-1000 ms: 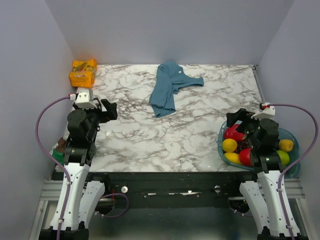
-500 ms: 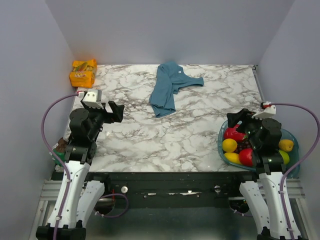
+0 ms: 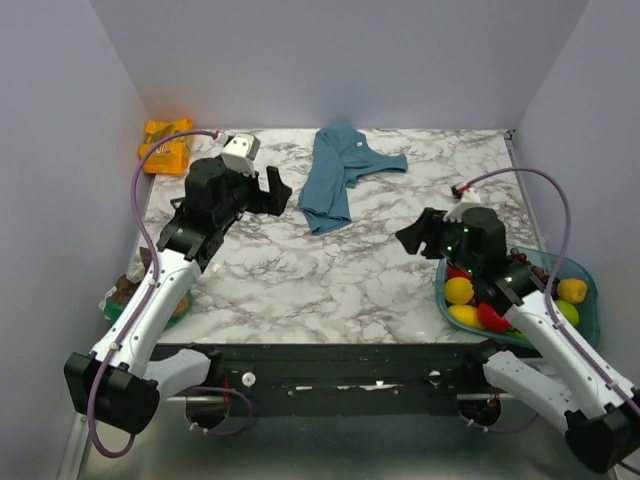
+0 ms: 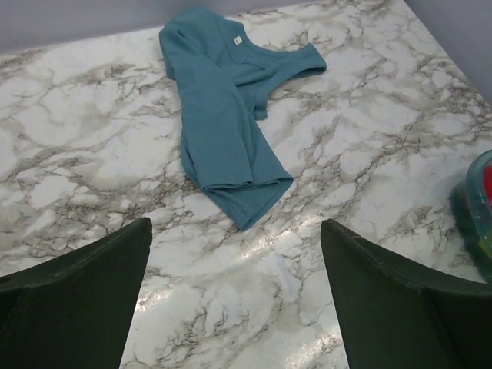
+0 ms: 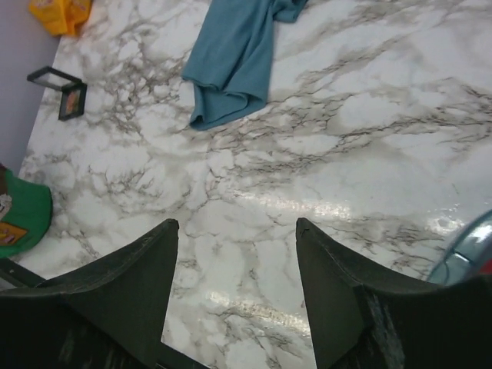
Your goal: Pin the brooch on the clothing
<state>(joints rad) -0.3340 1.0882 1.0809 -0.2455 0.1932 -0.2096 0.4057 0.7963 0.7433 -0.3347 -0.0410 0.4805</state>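
Observation:
The teal tank top lies crumpled at the back middle of the marble table, with its white neck label up. It also shows in the left wrist view and the right wrist view. The brooch is not visible in any view. My left gripper is open and empty, just left of the top's lower hem. My right gripper is open and empty over bare marble, in front and to the right of the top.
An orange snack bag sits at the back left corner. A small black-framed clear box lies near the left edge. A blue bowl of fruit stands at the right front. A green packet lies at the left front.
Both arms have reached out from their folded rest poses. The left gripper moved right and slightly forward toward the tank top. The right gripper moved left, off the fruit bowl, over the table.

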